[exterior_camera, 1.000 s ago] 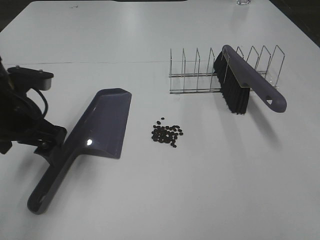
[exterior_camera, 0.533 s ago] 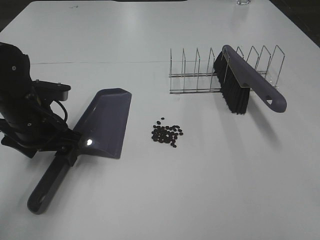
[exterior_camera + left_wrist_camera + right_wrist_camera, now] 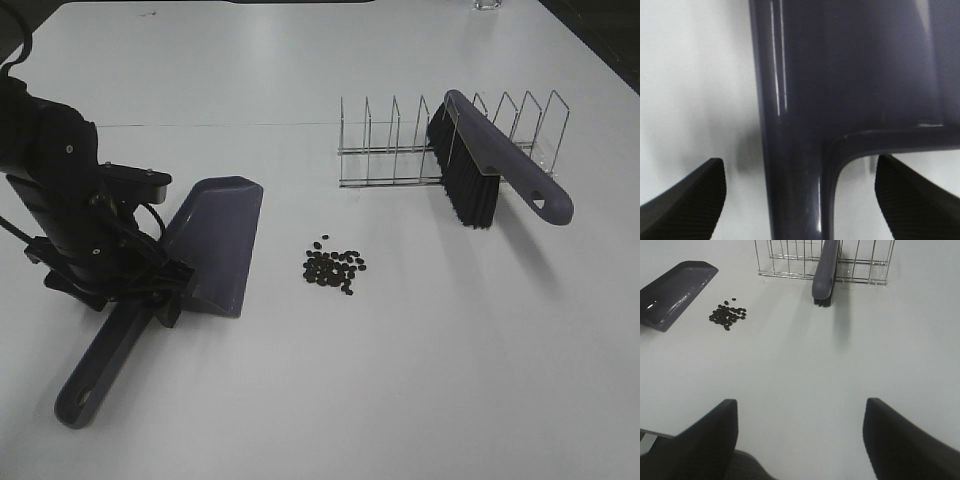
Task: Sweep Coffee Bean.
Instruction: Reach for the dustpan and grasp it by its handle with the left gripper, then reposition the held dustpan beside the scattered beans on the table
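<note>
Dark coffee bean point(image 3: 333, 268) cluster, apart from both wide jaws, left astride dustpan handle point(image 3: 105, 360)

Lab setup: bare white tbl point(image 3: 420, 380), robot arm point(image 3: 62, 195).

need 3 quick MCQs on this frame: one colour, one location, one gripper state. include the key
1. The dustpan is:
A. red
B. dark purple-grey
C. yellow

2. The coffee beans lie:
A. on the table, between dustpan and brush
B. inside the dustpan
C. under the brush's bristles

3. The left gripper is:
A. shut on the brush
B. shut, clear of everything
C. open, fingers either side of the dustpan's handle

Key:
1 B, the pan reads purple-grey in the high view.
2 A, the cluster sits on bare table between the two.
3 C, the left wrist view shows a gap between each finger and the handle.
</note>
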### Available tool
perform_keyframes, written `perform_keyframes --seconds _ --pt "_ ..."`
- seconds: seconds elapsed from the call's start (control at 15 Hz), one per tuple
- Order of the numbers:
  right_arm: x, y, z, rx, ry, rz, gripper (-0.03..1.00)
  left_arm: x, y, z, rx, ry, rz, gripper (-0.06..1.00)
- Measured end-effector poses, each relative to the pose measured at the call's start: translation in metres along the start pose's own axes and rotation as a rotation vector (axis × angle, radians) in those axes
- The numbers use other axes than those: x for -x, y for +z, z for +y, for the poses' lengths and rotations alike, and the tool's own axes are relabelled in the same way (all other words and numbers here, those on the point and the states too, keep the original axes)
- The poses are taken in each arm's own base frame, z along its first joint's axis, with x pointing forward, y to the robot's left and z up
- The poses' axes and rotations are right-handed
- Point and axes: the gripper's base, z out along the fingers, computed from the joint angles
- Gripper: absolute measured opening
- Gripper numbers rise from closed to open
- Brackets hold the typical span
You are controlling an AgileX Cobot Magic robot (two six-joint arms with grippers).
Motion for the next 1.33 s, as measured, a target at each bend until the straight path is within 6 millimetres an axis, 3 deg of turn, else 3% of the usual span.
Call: perform_keyframes --seconds 0.33,0.47,0.53,0.6,1.33 --pt "0.0 0.0 0.0 0.0 0.0 0.0 0.63 0.001 0.007 -0.005 -0.002 0.004 0.029 0.65" --pt "0.0 0.0 0.0 0.0 0.0 0.0 0.63 0.001 0.007 -0.005 -0.003 -0.023 0.028 0.56" --pt "0.0 0.0 0.0 0.0 0.0 0.0 0.63 0.001 0.007 -0.005 0.0 -0.039 0.029 0.39" --pt "0.0 0.0 0.0 0.0 0.0 0.0 0.63 0.001 0.007 -0.005 0.001 -0.042 0.03 0.35" --pt "0.0 0.0 0.0 0.0 0.0 0.0 0.63 -0.009 0.004 -0.001 0.045 -0.012 0.153 0.35"
